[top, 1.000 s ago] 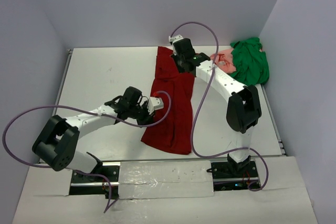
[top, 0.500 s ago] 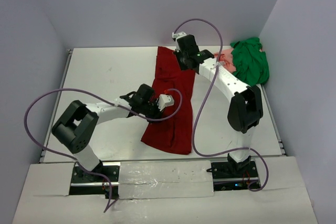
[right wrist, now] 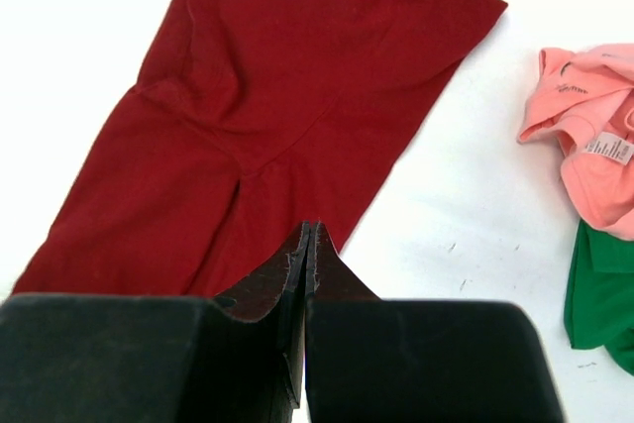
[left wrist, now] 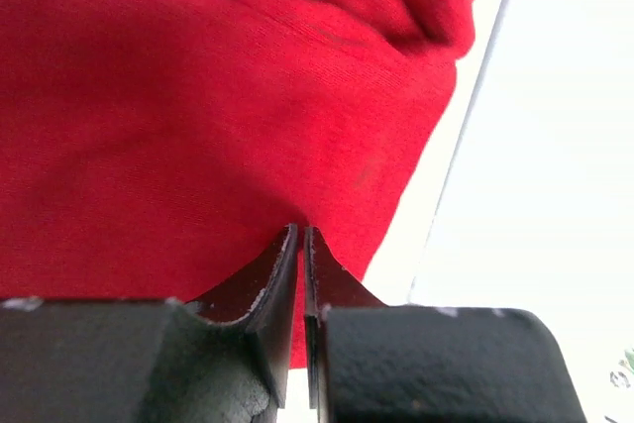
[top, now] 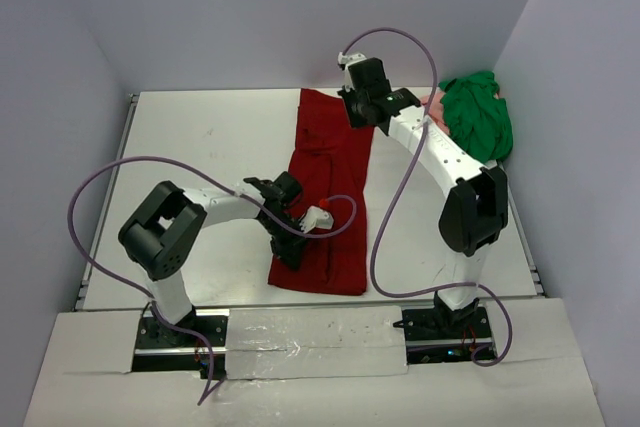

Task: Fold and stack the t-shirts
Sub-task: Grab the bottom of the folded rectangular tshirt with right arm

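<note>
The maroon t-shirt (top: 330, 177) lies as a long strip down the middle of the table, and fills the left wrist view (left wrist: 198, 96). My left gripper (top: 293, 253) is at its near left corner, jaws shut and empty. My right gripper (top: 362, 119) is at the far right edge of the shirt (right wrist: 297, 66), jaws shut and empty above the cloth. The green t-shirt (top: 478, 117) is bunched at the far right, and the salmon-pink one (top: 430, 107) lies against its left side, partly hidden by my right arm.
Grey walls close the table at the back and both sides. A metal rail (top: 122, 152) runs along the left edge. Purple cables (top: 110, 182) loop over both arms. The pink shirt (right wrist: 594, 136) and green shirt (right wrist: 599, 294) sit just right of my right gripper.
My left gripper has moved from the shirt's middle left toward the near left corner. My right gripper has risen a little.
</note>
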